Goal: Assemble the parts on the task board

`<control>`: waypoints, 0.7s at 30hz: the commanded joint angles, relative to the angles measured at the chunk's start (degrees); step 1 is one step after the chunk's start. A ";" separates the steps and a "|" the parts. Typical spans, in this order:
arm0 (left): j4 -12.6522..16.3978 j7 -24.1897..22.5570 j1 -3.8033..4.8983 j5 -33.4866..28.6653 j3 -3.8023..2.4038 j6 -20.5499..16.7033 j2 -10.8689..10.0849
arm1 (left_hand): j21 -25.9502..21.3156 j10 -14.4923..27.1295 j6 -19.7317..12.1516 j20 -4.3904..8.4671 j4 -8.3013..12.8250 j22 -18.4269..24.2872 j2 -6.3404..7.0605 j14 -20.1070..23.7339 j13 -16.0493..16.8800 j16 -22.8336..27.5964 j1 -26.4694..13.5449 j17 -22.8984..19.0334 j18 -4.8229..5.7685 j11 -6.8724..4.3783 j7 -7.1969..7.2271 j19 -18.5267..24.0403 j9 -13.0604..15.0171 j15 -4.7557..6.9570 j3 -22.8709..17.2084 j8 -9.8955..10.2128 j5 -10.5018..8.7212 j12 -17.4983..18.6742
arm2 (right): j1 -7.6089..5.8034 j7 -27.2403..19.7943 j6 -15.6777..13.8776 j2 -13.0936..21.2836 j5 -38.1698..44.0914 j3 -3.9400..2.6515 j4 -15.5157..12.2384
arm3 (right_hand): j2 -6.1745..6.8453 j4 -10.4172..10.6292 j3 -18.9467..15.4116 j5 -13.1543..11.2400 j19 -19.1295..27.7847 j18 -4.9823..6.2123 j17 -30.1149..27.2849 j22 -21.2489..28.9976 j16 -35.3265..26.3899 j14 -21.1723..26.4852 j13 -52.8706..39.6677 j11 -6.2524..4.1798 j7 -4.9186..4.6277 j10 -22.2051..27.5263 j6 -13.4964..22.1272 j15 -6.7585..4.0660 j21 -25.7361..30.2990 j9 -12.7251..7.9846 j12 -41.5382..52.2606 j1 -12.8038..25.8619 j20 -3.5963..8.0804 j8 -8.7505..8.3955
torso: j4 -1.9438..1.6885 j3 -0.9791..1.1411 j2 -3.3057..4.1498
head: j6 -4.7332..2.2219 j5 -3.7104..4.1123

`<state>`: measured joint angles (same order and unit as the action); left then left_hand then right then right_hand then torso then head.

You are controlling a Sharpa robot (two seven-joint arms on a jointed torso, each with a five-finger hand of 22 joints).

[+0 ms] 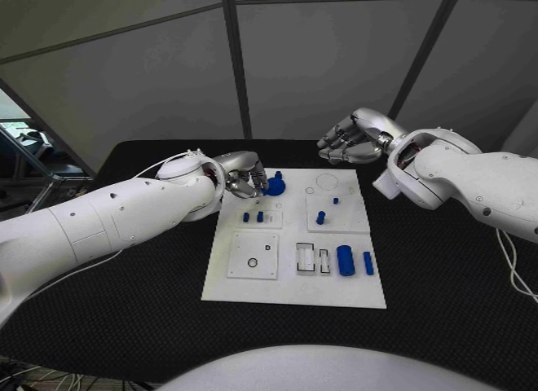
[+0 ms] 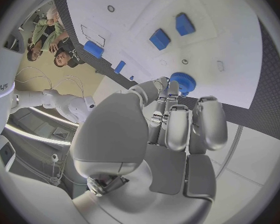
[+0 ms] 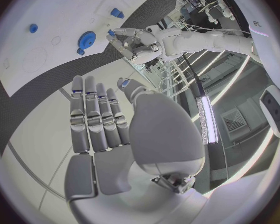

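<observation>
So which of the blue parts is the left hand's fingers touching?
The small blue part beside the round gear-like one at the task board's far left corner; the left hand's fingers hold it. The other blue parts lie untouched on the board.

The left hand (image 1: 248, 181) is reaching in low with its fingertips (image 2: 172, 87) closing on something small, while the right hand (image 1: 354, 137) is hanging raised, fingers loosely extended, holding nothing.

White task board (image 1: 295, 289), small blue parts (image 1: 346, 261) on it, black counter (image 1: 140, 326), shiny silver fingers (image 2: 177, 129), white arms (image 1: 93, 224), maybe a thin black ring (image 1: 253, 262)
</observation>
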<state>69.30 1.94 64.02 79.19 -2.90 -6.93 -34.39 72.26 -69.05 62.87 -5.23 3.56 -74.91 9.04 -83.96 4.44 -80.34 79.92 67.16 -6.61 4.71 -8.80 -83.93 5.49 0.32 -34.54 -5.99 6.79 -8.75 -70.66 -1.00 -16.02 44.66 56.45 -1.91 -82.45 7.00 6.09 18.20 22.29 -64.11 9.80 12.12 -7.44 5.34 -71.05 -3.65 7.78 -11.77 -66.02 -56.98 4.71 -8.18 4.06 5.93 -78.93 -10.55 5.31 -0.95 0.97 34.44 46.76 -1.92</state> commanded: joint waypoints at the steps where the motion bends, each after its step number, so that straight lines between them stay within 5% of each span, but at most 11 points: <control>1: 0.52 1.28 0.08 -0.53 -0.18 1.08 -0.74 | 0.13 -0.37 0.39 -0.10 -0.02 -5.92 0.07 -1.31 0.09 -0.25 -0.75 -0.05 2.85 -0.07 -0.04 -0.82 0.03 -0.23 -0.15 0.18 -0.09 0.21 | -0.12 -0.63 -0.02 0.09 0.09 -0.04 -0.05 | -0.39 -0.07 0.37 0.26 -0.51 0.62 -0.12 0.14 -0.45 -0.33 0.05 0.05 0.05 0.17 0.17 -0.05 0.25 0.04 0.39 -0.08 -0.06 0.47 | 0.01 -0.02 -0.01 | -0.02 0.05; 21: -0.66 3.15 0.03 -0.22 -0.28 4.64 -0.99 | -0.06 -0.54 0.55 -0.12 -0.11 -5.85 0.12 -1.29 0.14 -0.26 -1.19 -0.12 2.81 -0.10 -0.01 -0.76 0.00 -0.22 0.03 0.26 -0.14 0.42 | -0.12 -0.62 -0.01 0.18 0.12 -0.03 -0.15 | -0.39 -0.07 0.37 0.26 -0.51 0.62 -0.12 0.14 -0.45 -0.33 0.05 0.05 0.05 0.17 0.17 -0.05 0.25 0.04 0.39 -0.08 -0.06 0.47 | 0.16 0.03 0.03 | 0.10 -0.37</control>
<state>68.77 4.41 63.97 78.99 -3.14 -3.77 -35.53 72.26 -69.25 62.87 -5.23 3.56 -74.91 9.26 -83.96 4.53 -80.33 79.22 67.11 -6.60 4.50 -8.79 -83.93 5.48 0.32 -34.54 -5.99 6.79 -8.54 -70.66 -1.01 -16.02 44.85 56.46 -1.90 -82.49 7.00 6.09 18.20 22.29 -64.11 9.80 12.06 -7.36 5.10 -71.05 -3.65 7.78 -11.77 -66.02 -56.98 4.71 -8.18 4.06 5.93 -78.93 -10.55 5.61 -0.77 1.00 34.47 46.82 -2.31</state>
